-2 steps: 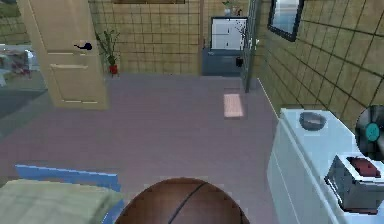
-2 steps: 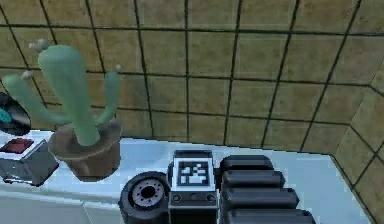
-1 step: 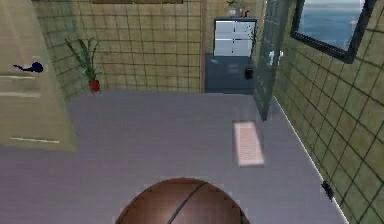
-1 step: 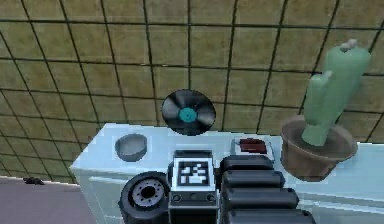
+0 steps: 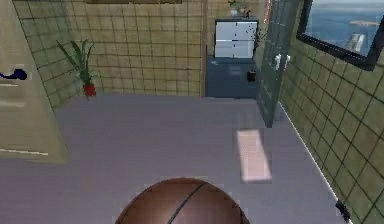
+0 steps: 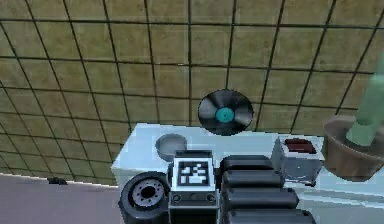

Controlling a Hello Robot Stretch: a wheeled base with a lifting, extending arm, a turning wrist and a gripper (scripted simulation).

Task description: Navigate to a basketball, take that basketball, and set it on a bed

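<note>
Basketball (image 5: 183, 203) sits mid-bottom in the forward view. Arm side view: the gripper (image 6: 143, 197) is at the pale worktop's (image 6: 250, 145) left front corner; whether it grips or holds anything cannot be told. A bowl (image 6: 171, 146) stands near the left end, a vinyl record (image 6: 225, 112) at the back edge, a potted plant (image 6: 355, 140) at the right end.

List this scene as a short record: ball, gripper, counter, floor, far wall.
ball: brown-orange basketball, at the forward view's bottom edge
gripper: dark gripper before the pale blue counter; cannot tell whether it holds anything
counter: black vinyl record standing against the tiled wall, grey bowl, grey box, green plant in a brown pot
floor: pink rectangular patch of light
far wall: open doorway with dark blue floor beyond, leafy plant in a red pot
</note>
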